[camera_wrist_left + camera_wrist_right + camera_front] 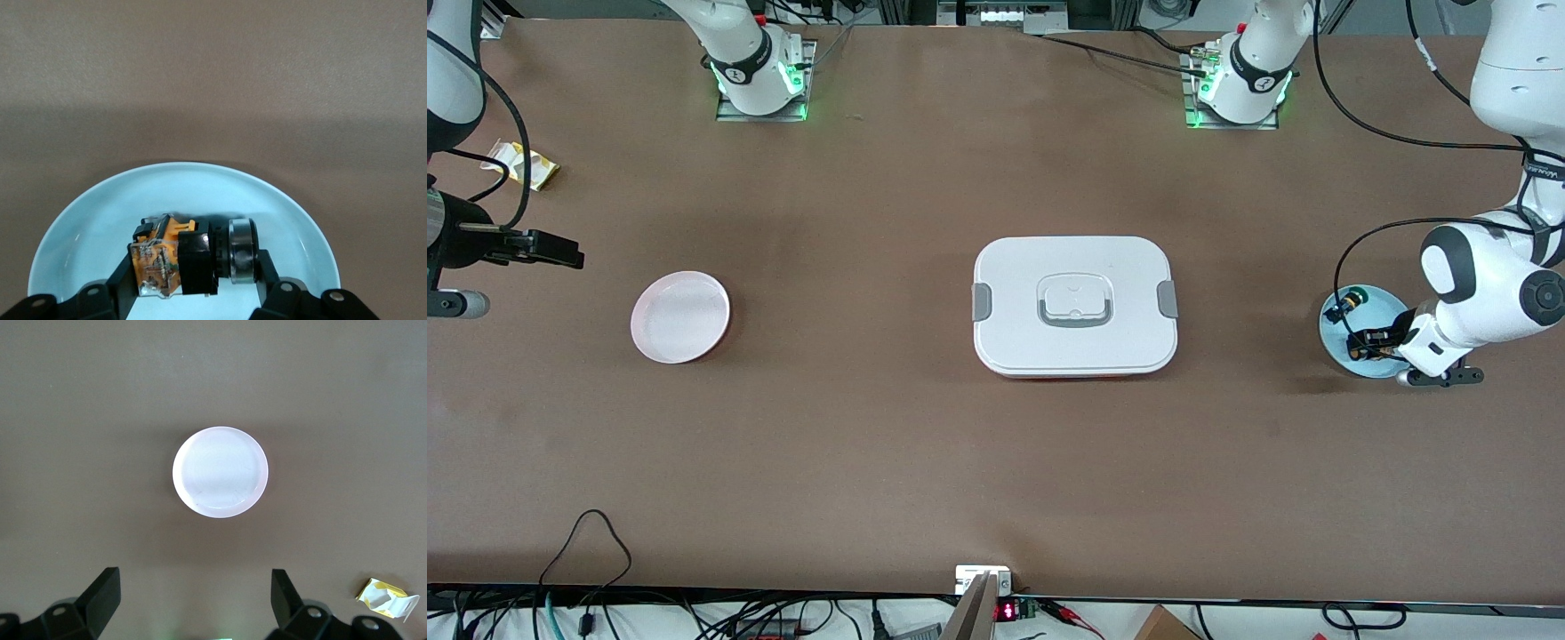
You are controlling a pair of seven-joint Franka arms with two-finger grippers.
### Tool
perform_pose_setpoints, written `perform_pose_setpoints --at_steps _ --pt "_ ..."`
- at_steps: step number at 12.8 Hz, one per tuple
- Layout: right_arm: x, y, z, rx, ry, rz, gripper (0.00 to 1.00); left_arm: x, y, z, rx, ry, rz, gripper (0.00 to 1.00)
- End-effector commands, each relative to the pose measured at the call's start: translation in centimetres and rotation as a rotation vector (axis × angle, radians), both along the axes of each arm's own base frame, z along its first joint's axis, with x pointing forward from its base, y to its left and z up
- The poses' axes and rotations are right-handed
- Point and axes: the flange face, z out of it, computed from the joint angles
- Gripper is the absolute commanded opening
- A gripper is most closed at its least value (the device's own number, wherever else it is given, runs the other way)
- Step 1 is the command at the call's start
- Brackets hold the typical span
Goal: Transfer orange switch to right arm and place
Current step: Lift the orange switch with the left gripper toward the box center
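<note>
The orange switch [175, 259], with an orange and black body and a silver ring, lies on its side in a light blue plate [80, 220] at the left arm's end of the table. My left gripper [195, 275] is shut on it, one finger at each end. In the front view the left gripper [1376, 341] is down in the blue plate [1329, 333] with the orange switch [1362, 348]. My right gripper [195, 583] hangs open and holds nothing, high over the table with a pink plate [220, 472] below it. In the front view the right gripper [538, 248] is at the right arm's end.
A second switch with a green cap [1352, 303] lies in the blue plate. A white lidded box [1074, 305] stands mid-table. The pink plate [680, 316] lies toward the right arm's end. A yellow wrapper [525, 164] lies near that end too, farther from the front camera.
</note>
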Motion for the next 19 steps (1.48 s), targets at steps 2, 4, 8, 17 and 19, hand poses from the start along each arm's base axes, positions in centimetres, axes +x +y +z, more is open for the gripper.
perform_pose_setpoints --at_steps 2,4,8,17,19 --pt "0.4 0.2 0.0 0.009 -0.003 -0.004 1.0 0.9 -0.7 3.8 -0.01 -0.019 -0.022 0.43" --pt "0.4 0.4 0.1 0.008 -0.006 0.001 1.0 1.4 -1.9 6.1 -0.039 0.043 -0.035 0.4" --pt "0.4 0.2 0.1 0.009 -0.005 -0.004 1.0 3.8 -5.3 11.9 -0.103 0.178 -0.087 0.4" --pt "0.0 0.7 0.6 0.088 -0.003 0.0 1.0 4.4 -19.5 18.3 -0.642 0.255 -0.27 0.31" --pt "0.0 1.3 0.9 0.143 -0.011 -0.008 1.0 4.2 -21.9 19.0 -0.791 0.248 -0.293 0.31"
